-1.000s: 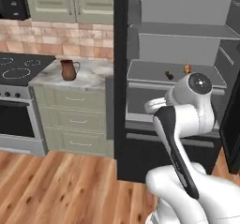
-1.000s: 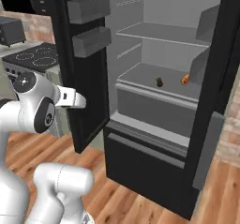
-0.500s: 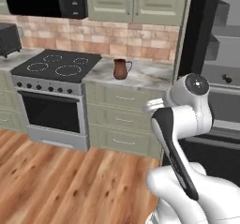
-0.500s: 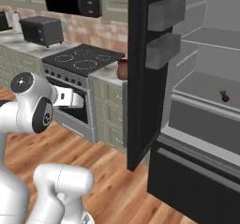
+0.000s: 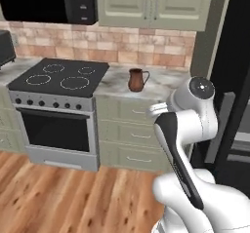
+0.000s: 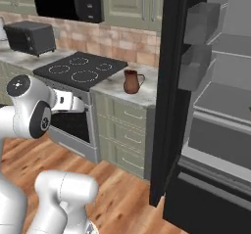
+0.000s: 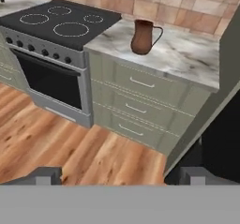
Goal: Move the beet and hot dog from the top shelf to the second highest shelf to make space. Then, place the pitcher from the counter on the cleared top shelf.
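Observation:
The reddish-brown pitcher [image 5: 138, 79] [image 6: 131, 81] [image 7: 143, 36] stands upright on the marbled counter [image 5: 166, 83] [image 7: 187, 54], close to the stove. My gripper [image 7: 122, 176] is open, with nothing between its fingertips [image 7: 47, 175]. It is held well back from the counter and above the wooden floor, facing the pitcher. Grey shelves [image 6: 223, 95] of the open fridge show at the right edge of the right base view; I cannot tell which shelf is which. The beet and the hot dog are out of view.
A black stovetop [image 5: 61, 76] [image 7: 65, 19] over an oven sits left of the counter. The black fridge door [image 6: 171, 81] stands open right of the counter. A toaster oven [image 6: 32, 37] is at the far left. Sage-green drawers [image 7: 140, 101] face bare wooden floor [image 7: 61, 143].
The whole picture has swung: the fridge slid toward the right edge, and stove, counter and pitcher came toward the middle. That is the camera moving. The gripper stays open.

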{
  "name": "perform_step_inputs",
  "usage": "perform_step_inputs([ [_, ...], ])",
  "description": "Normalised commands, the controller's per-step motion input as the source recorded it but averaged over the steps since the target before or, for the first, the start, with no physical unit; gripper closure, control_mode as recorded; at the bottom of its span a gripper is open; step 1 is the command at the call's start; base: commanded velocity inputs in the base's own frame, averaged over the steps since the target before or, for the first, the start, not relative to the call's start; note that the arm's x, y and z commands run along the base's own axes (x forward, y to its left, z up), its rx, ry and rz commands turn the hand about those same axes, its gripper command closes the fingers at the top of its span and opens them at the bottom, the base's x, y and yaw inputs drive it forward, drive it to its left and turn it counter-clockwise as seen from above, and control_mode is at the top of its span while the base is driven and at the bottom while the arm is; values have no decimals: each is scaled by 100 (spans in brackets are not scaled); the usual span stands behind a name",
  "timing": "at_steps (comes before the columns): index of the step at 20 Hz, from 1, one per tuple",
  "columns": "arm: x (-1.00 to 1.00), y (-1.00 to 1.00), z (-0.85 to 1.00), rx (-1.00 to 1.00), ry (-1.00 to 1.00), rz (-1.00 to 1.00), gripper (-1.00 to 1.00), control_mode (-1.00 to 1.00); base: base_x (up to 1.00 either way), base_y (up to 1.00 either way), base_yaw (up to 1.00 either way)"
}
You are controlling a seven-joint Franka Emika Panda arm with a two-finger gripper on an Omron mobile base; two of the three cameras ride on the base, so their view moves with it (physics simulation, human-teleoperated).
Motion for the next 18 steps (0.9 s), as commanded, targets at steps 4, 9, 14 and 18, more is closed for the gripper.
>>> perform_step_inputs([
  [4, 0, 0, 0, 0, 0, 0, -100, 100, 95, 34, -25],
  [9, 0, 0, 0, 0, 0, 0, -100, 100, 94, 26, -24],
  [14, 0, 0, 0, 0, 0, 0, -100, 100, 91, 12, -24],
  [18, 0, 0, 0, 0, 0, 0, -100, 100, 85, 9, -23],
])
